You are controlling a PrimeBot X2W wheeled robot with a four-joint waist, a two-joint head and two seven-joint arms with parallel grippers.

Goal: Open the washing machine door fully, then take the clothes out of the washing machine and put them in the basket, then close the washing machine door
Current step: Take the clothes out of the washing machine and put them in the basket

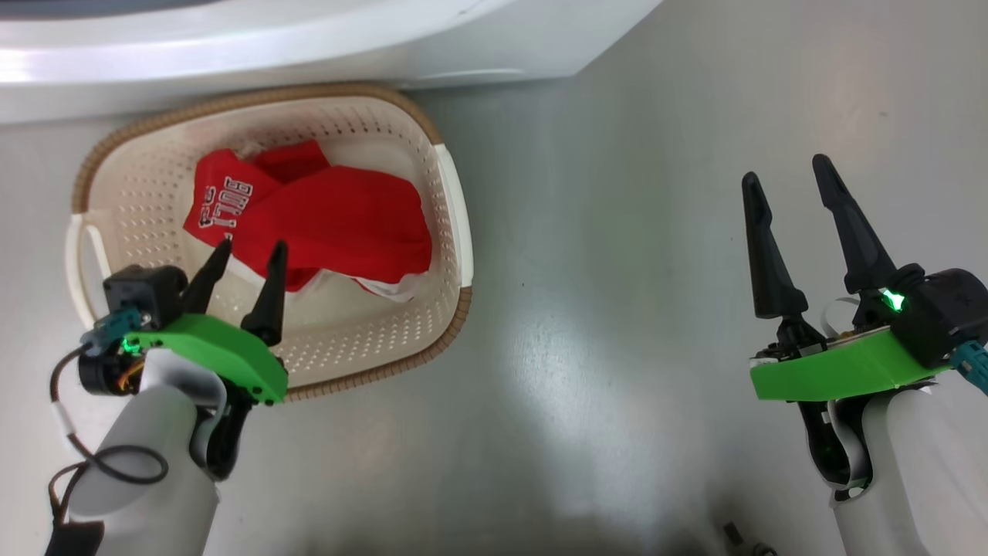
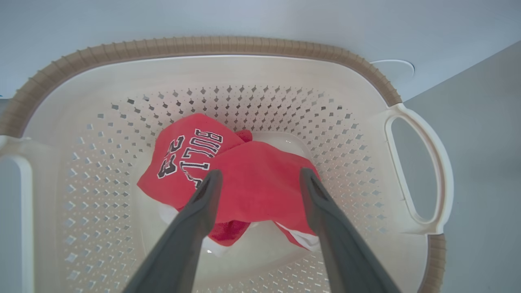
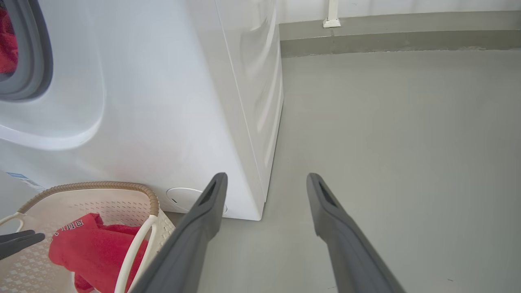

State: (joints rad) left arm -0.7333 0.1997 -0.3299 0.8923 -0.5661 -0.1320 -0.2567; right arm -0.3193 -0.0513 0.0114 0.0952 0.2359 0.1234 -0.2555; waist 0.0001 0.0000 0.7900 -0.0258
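The head view looks down on a grey floor [image 1: 617, 309]. Along the top runs the white front of the washing machine [image 1: 309, 46]. Just in front of it, on the floor, stands the basket [image 1: 347, 123], made of cream plastic with small holes, a brown woven-look rim [image 1: 255, 96] and pale side handles [image 1: 77, 262]. Inside the basket lie the clothes [image 1: 347, 224]: a crumpled red garment with white trim. Its white "BULLS" lettering and a number 23 face up, and it rests on the basket's bottom near the middle.

The left gripper [image 1: 253, 243] hangs over the near side of the basket, its two dark fingers [image 2: 203, 203] pointing down at the garment. Its jaws are spread wide, with nothing pinched between them. In the left wrist view the garment lies below the gap between the fingers. Whether the tips touch the fabric cannot be told.

The right gripper [image 1: 786, 170] is well apart from the basket, over bare floor on the robot's right. Its jaws are also spread wide and hold nothing.

The right wrist view looks along the machine's front and side. At its upper left edge curves the grey rubber gasket [image 3: 38, 61], with red cloth [image 3: 6, 40] showing inside the opening. Low on the machine's front are a small blue label [image 3: 24, 180] and a round white cap [image 3: 181, 198], close behind the basket's rim.
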